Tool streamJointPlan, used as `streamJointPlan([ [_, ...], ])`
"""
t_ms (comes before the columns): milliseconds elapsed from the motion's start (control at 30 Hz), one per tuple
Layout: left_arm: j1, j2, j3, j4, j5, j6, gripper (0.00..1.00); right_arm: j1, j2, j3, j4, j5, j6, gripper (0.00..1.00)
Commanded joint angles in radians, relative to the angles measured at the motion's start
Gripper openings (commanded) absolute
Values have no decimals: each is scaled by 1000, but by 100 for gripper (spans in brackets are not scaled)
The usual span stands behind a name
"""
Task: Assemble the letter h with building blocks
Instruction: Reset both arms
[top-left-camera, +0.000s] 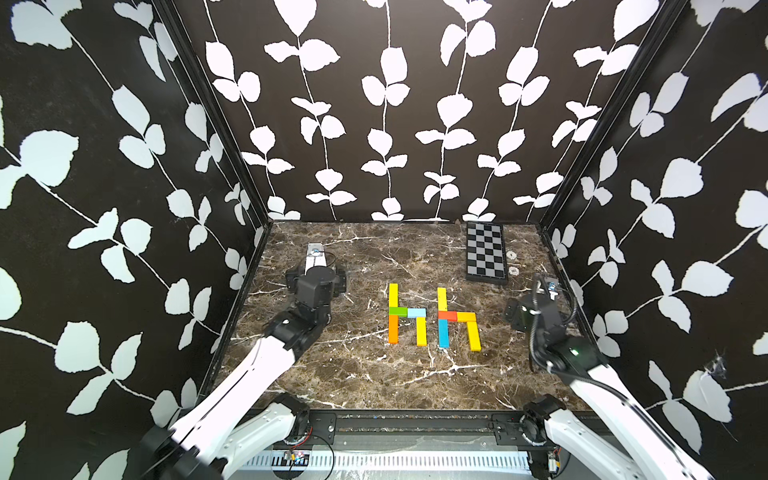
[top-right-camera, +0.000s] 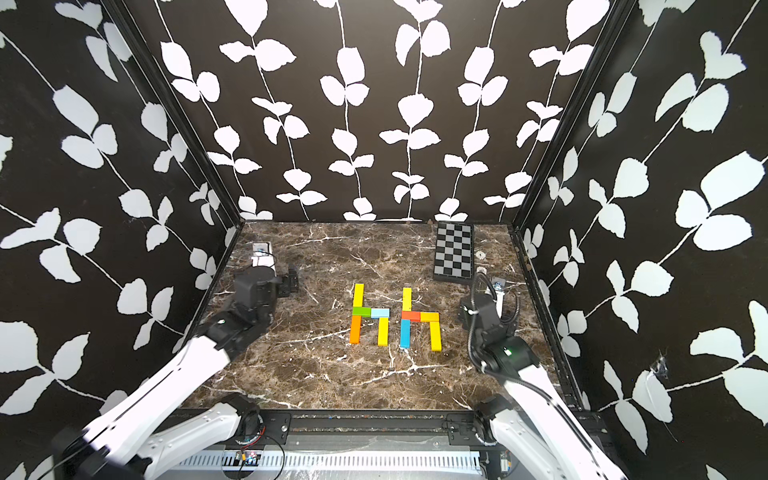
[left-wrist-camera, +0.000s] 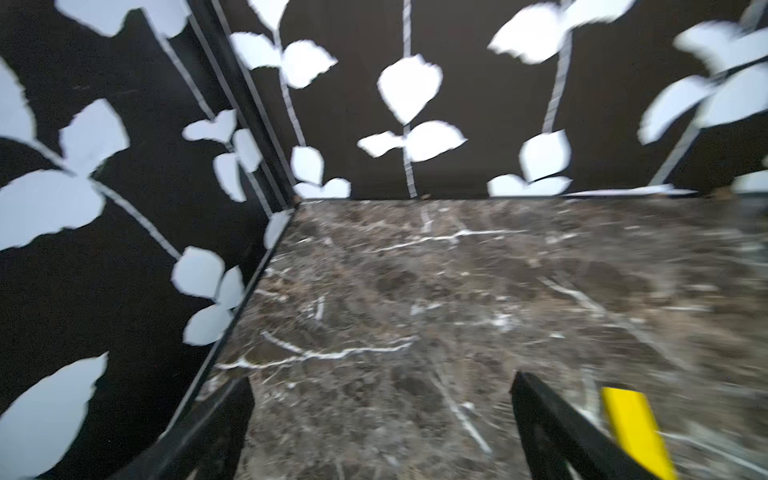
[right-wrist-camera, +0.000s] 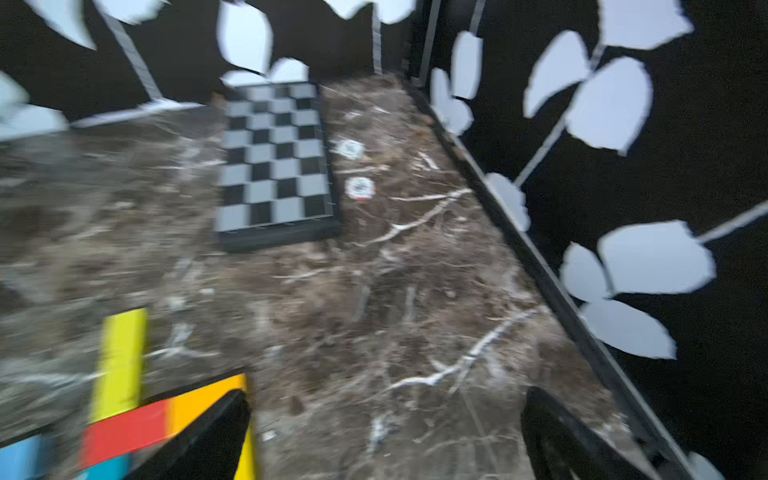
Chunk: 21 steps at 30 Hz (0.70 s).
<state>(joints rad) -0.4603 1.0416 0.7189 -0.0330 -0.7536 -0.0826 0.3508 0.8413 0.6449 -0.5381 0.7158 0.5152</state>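
Note:
Building blocks lie flat in two h shapes at mid-table in both top views. The left h has a yellow block (top-left-camera: 393, 295), a green one (top-left-camera: 397, 311), a light blue one (top-left-camera: 416, 312), an orange one (top-left-camera: 393, 329) and another yellow one (top-left-camera: 421, 331). The right h (top-right-camera: 419, 318) is yellow, red, orange-yellow, blue and yellow. My left gripper (left-wrist-camera: 382, 380) hangs open over bare marble left of them, a yellow block (left-wrist-camera: 631, 428) beside one finger. My right gripper (right-wrist-camera: 390, 392) is open to their right, one finger by the orange-yellow block (right-wrist-camera: 199, 401) and red block (right-wrist-camera: 124, 432).
A black-and-grey chequered board (top-left-camera: 486, 255) lies at the back right, with two round stickers (right-wrist-camera: 360, 188) beside it. Leaf-patterned walls close in the marble table (top-left-camera: 357, 374) on three sides. Both wrist views are motion-blurred.

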Motion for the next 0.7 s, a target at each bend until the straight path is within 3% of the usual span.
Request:
streamJointPlan([
  [0, 137, 126, -69, 214, -151, 26, 99, -78, 116, -37, 134, 302, 2, 100],
  [67, 197, 209, -96, 218, -135, -31, 99, -150, 178, -85, 177, 317, 17, 99],
  [167, 234, 304, -177, 368, -76, 14, 99, -222, 228, -190, 359, 272, -30, 99],
  [233, 258, 346, -239, 539, 24, 74, 99, -251, 221, -228, 489, 169, -142, 100],
  [267, 267, 338, -215, 466, 66, 47, 99, -258, 209, -267, 633, 88, -210, 100],
  [367, 318, 357, -272, 670, 213, 95, 99, -335, 226, -394, 1042, -274, -295, 99],
  [467, 369, 438, -326, 890, 305, 105, 99, -384, 363, -364, 1194, -349, -294, 100],
  [500, 377, 419, -305, 798, 345, 90, 99, -395, 419, -346, 1251, -387, -307, 99],
  [600, 378, 472, -271, 809, 474, 147, 99, -395, 640, -330, 1512, -574, -405, 100],
  [633, 378, 471, -261, 782, 533, 165, 99, -393, 686, -315, 1530, -687, -451, 99],
  [667, 383, 486, -283, 833, 578, 180, 99, -392, 709, -288, 1517, -719, -464, 99],
])
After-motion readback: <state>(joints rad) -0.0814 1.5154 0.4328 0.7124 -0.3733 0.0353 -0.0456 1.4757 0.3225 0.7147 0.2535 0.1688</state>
